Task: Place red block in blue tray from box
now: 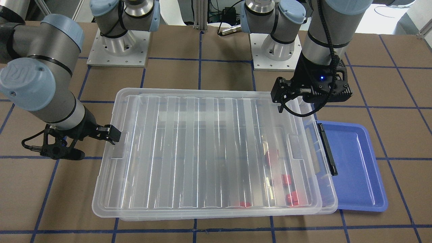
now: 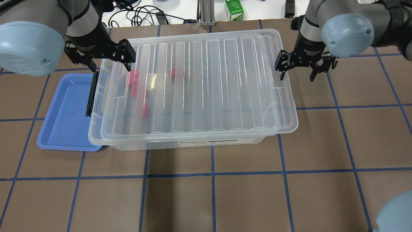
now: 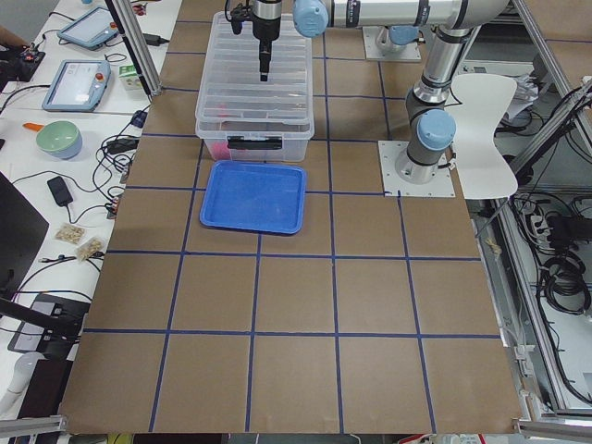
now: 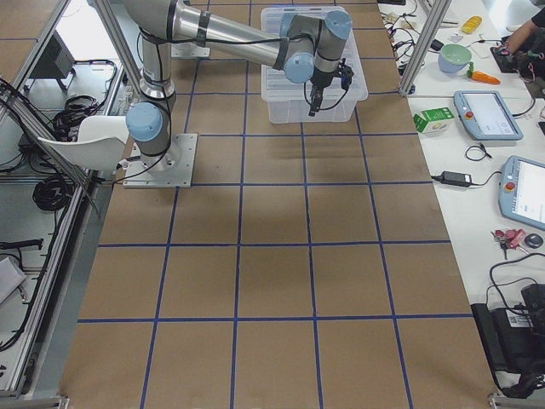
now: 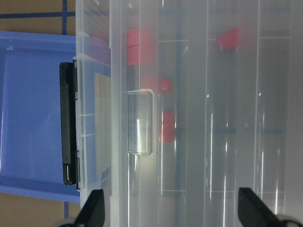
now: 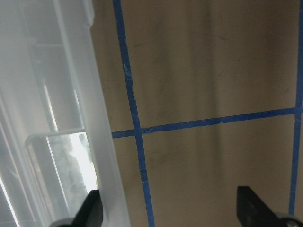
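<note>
The clear box point(image 2: 199, 87) lies across the table with its ribbed lid on, shifted slightly off the base. Several red blocks point(image 2: 133, 77) show through the lid at the box's left end; they also show in the front view point(image 1: 287, 179). The blue tray point(image 2: 64, 112) sits partly under that end, by the black latch bar point(image 2: 91, 93). My left gripper point(image 2: 109, 61) is open and empty above the box's far left corner; its wrist view shows the fingertips point(image 5: 92, 210) wide apart over the lid. My right gripper point(image 2: 296, 76) is open and empty at the box's right end, one finger by the rim.
A green carton point(image 2: 236, 9) and cables lie beyond the table's far edge. Blue tape lines point(image 2: 212, 174) grid the brown table. The arm bases point(image 1: 118, 47) stand behind the box in the front view.
</note>
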